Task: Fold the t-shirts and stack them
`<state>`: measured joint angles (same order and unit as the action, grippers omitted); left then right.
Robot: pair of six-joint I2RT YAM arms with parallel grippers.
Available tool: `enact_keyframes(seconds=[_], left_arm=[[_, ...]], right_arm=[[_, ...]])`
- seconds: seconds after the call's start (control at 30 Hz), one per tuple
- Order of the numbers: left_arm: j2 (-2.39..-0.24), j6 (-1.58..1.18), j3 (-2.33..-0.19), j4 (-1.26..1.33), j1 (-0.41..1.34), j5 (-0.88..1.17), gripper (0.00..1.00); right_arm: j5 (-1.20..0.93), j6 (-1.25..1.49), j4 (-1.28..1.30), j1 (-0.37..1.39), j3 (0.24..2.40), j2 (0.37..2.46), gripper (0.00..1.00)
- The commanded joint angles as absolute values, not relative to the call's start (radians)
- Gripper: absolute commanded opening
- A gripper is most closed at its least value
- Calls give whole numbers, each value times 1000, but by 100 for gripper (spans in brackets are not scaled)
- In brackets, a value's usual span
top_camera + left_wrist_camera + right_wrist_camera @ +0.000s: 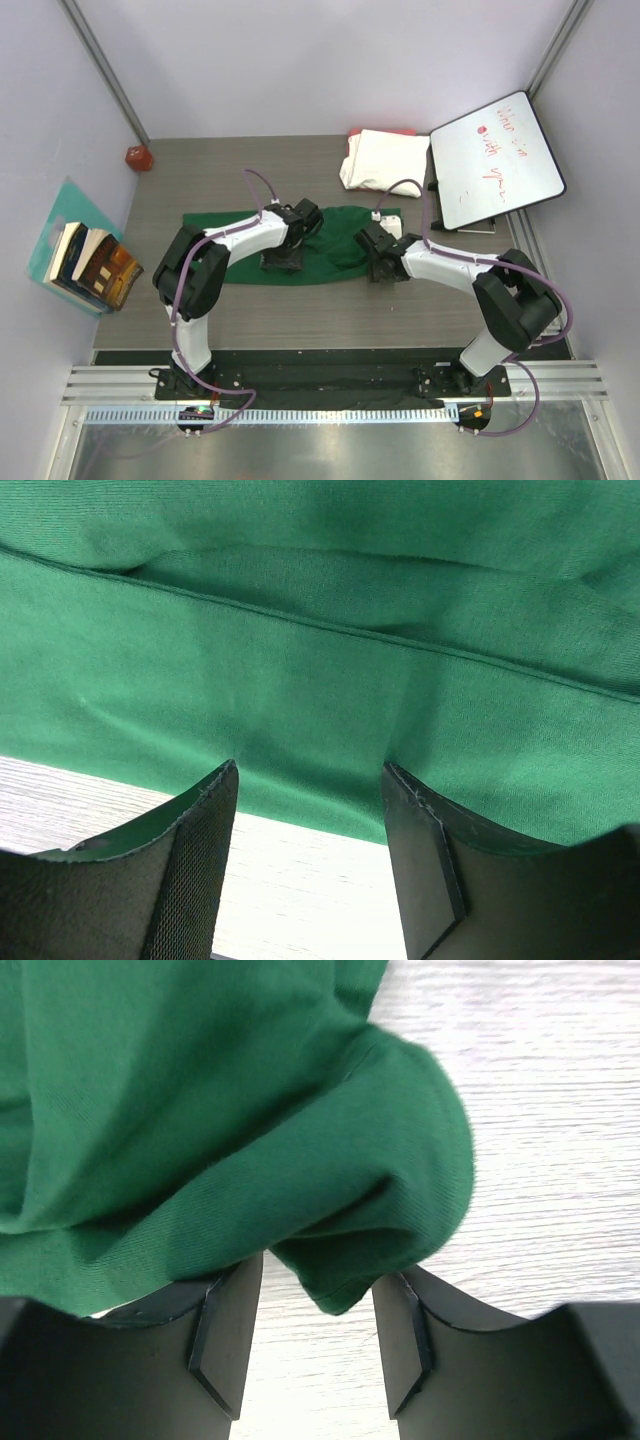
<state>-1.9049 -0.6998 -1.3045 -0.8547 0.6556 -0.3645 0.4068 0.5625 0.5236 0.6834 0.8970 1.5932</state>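
Shirt: the green t-shirt (pixel 335 245) is spread on the table (pixel 300 310), left of the whiteboard (pixel 495 160) and a bit nearer the arm bases, not touching it.
Long axis: runs left to right, one end pointing at the whiteboard's lower corner and the other end well apart from it.
Stack so far: the cream-white bundle (pixel 385 158) sits just beside the whiteboard's left edge, with a red-pink cloth edge (pixel 380 132) peeking out on its far side.
Left gripper (pixel 310 767): jaws apart, the shirt's near edge between them. The shirt's near hem runs crosswise right at the fingertips, about midway along the shirt, so this is the arm farther from the whiteboard.
Right gripper (pixel 318 1275): jaws apart too. A rounded lump at the shirt's whiteboard end pokes into the gap, but it doesn't look pinched to me.
The bit that matters: from both grippers the cloth lies straight ahead, on the far side, so both are lined up along the same near hem.
My guess at the next move: close on that hem with both and carry it away over the shirt, folding along the long axis.
Could go wrong: the right side is bunched, so it may grab several layers, honestly.
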Motion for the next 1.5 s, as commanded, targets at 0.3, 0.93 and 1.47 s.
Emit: enact_keyframes(seconds=[0.3,0.93,1.47], left_arm=[[-1940,-681,-1301,-853,663,-347,58],[-1927,-706,-1252,-885,585,-383,55],[-1888,-686,-1213,-877,545,-397,54]], right_arm=[[423,497,509,684,966,1657,1],[500,471,900,644,1101,1626,1],[581,492,933,584,1103,1684,1]])
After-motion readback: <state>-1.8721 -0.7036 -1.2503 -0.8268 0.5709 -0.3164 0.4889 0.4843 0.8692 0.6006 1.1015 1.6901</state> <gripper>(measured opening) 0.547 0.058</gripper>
